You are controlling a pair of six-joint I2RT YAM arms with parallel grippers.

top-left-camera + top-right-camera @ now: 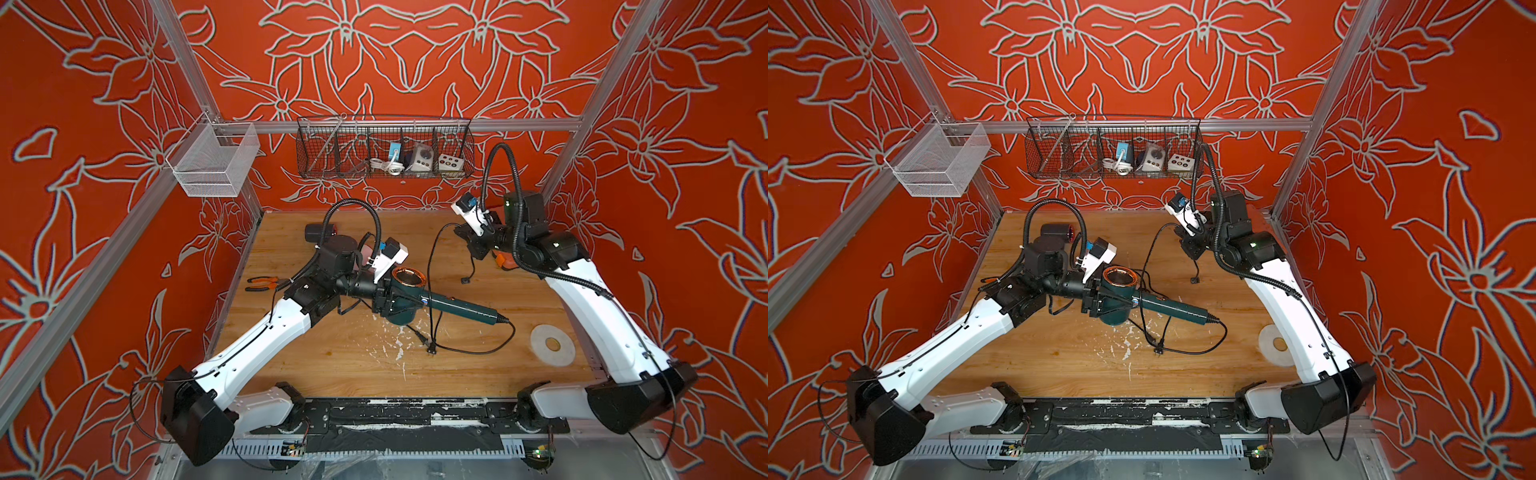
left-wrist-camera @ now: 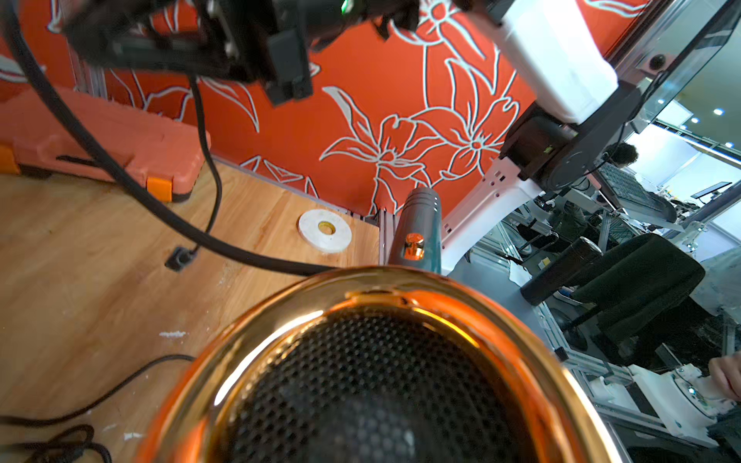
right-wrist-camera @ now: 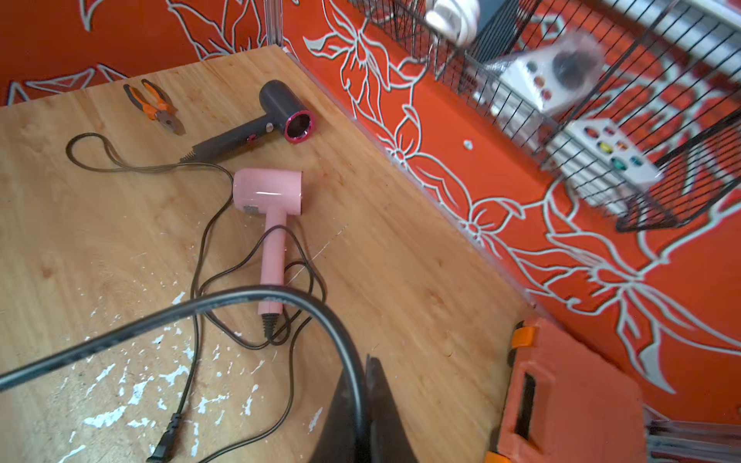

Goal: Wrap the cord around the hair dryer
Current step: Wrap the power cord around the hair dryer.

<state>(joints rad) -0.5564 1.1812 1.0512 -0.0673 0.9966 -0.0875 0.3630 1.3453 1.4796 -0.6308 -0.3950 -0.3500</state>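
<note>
My L claw (image 1: 388, 297): clamped on hair dryer (image 1: 457, 306), mid counter (image 1: 332, 365).
My R claw (image 3: 367, 360): pinching cord (image 3: 224, 298), up nr back-right corner.

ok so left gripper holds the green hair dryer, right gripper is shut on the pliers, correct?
Not the pliers. The right gripper is shut on the cord, as the right wrist view shows; the pliers lie untouched on the table. The left gripper does hold the green hair dryer.

Left claw (image 1: 384, 297) half-wide; right claw (image 3: 367, 360) tight together.
</note>
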